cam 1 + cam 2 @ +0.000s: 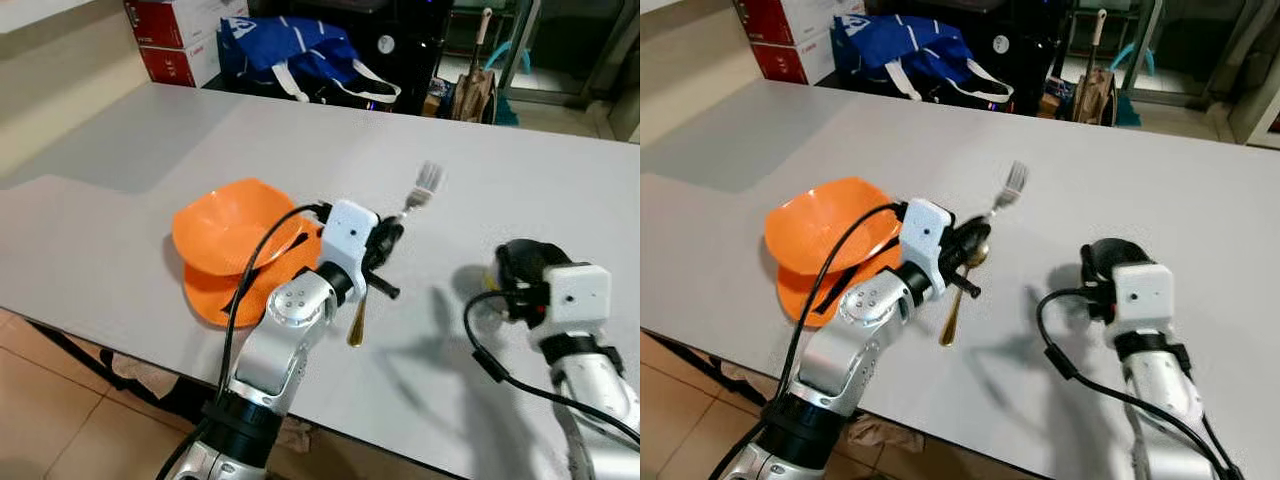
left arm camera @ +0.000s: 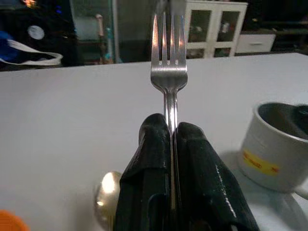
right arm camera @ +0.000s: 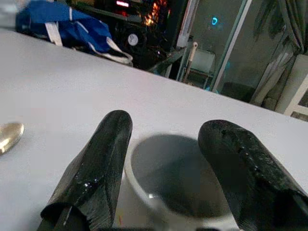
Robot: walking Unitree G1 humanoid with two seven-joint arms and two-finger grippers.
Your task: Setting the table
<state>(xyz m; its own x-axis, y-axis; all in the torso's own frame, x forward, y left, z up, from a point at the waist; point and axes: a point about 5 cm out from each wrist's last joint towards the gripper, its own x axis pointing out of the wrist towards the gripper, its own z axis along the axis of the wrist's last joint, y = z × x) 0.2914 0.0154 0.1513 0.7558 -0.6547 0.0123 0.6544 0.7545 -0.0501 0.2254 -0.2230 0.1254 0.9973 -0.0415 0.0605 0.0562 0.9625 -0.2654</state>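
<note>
**Left gripper clamps the fork; right gripper straddles the mug**

The left gripper (image 2: 171,144) has its two black fingers pressed tight together on the handle of a silver fork (image 2: 169,62), whose tines stick out past the fingertips and point away over the table. In the head views the fork (image 1: 1008,188) is held up off the white table (image 1: 520,180), tilted, just beyond the gripper. Below the gripper a gold-coloured spoon (image 1: 958,300) lies flat on the table, its bowl toward the fingers. To the robot's left of the arm, an orange bowl and an orange plate sit stacked on the table, the bowl on top and tipped.

The right gripper (image 3: 166,144) is spread wide, one finger (image 3: 98,163) on each side of a white mug (image 3: 178,192). Whether the pads touch the rim cannot be told. The mug (image 2: 276,144) stands upright on the table and carries a yellow label.

Beyond the table's far edge are a blue bag (image 1: 290,50) and red-and-white boxes (image 1: 175,35).
</note>
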